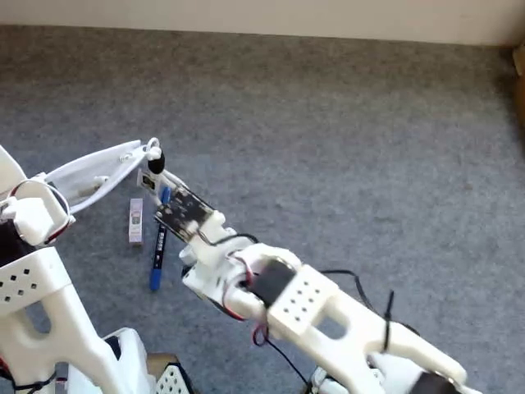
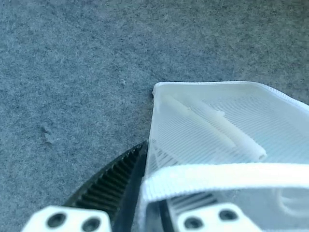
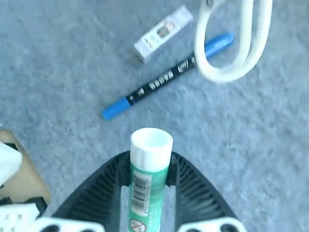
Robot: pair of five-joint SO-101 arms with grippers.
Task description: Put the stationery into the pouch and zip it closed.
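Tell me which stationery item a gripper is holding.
The green glue stick, held in the right gripper; the blue pen and small white box lie on the carpet.

- Pouch: white, see-through mesh with a white webbing edge. The left claw grips it at one end, and it stretches out from those jaws toward the right claw. A pale rod-like shape shows through the mesh. Its white pull loop hangs just ahead of the right claw's tips.
- Glue stick: green body, white cap, clamped between the right claw's fingers with the cap poking out past the tips.
- Pen: black barrel with blue ends, lying flat beyond the right claw's tips, below the loop.
- Small box: pale, oblong, lying flat just beside the pen on the side away from the right claw.
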